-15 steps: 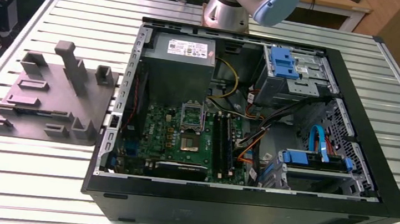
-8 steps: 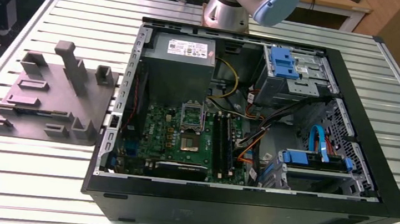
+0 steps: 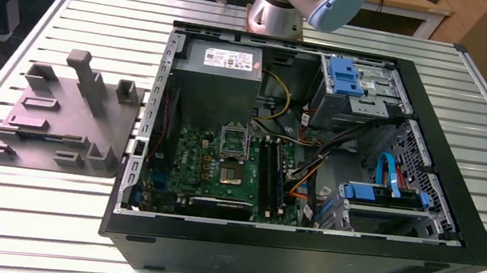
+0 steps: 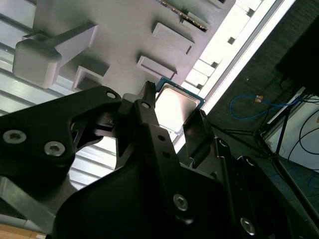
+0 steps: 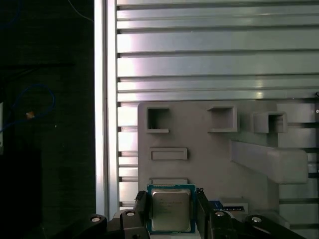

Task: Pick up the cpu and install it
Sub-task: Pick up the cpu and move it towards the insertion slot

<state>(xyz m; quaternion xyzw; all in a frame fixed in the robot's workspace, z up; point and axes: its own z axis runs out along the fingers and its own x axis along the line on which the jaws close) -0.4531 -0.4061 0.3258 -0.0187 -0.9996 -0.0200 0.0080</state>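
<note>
Both wrist views: gripper point(image 5: 171, 200) point(image 4: 172, 104) over the grey plate point(image 5: 199, 169) point(image 4: 124, 30); jaws drawn in narrow, clamped on the cpu point(image 5: 170, 213) point(image 4: 177, 107); one dark finger point(image 5: 141, 205) against one edge of the chip, the other finger point(image 5: 202, 204) against the opposite edge; cpu sits flat between them, silvery top facing the cameras, green rim showing at its sides.

The chip is lifted clear of the plate, not resting on it.

Beyond the jaws: a low oblong block point(image 5: 169, 154) just past the cpu; three open square pockets further out; a tall block point(image 5: 269, 160) off to one side of the jaws; slatted table point(image 5: 199, 64) past the plate's far edge; table edge and dark floor with a blue cable point(image 5: 35, 99) on the other side.

Exterior view, its left to its right: plate point(image 3: 55, 117) with upright blocks on the table point(image 3: 37, 210); open case point(image 3: 304, 251) just beside it; socket point(image 3: 231, 155) on the green board inside; arm point(image 3: 307, 4) rising behind the case.
</note>
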